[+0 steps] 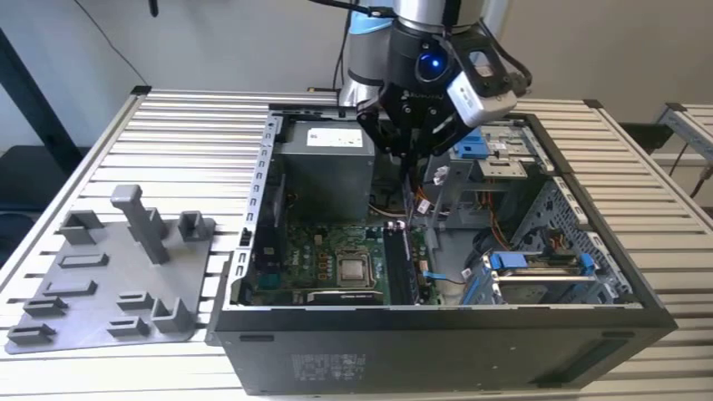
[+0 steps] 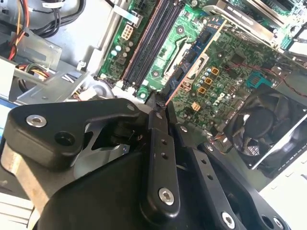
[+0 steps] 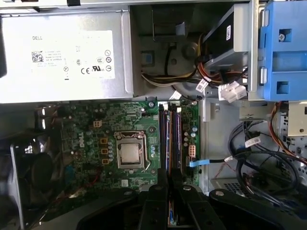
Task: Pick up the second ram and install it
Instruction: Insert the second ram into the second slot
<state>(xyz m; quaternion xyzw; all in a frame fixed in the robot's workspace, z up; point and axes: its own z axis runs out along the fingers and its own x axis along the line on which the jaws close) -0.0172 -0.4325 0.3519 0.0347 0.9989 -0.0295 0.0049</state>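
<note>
My gripper hangs over the open computer case, above the motherboard. Its black fingers are shut on the second ram, a thin board seen edge-on with an orange-gold edge running away from the fingers. In the exterior view the ram hangs upright under the gripper as a thin dark strip. Directly below lie the long black memory slots, also seen in both wrist views. The gripper sits in line with those slots and clear above them.
A grey power supply fills the back of the case, with the processor socket beside the slots. Loose cables and a blue drive caddy lie on the exterior view's right. A grey fixture plate with a tall post sits outside the case.
</note>
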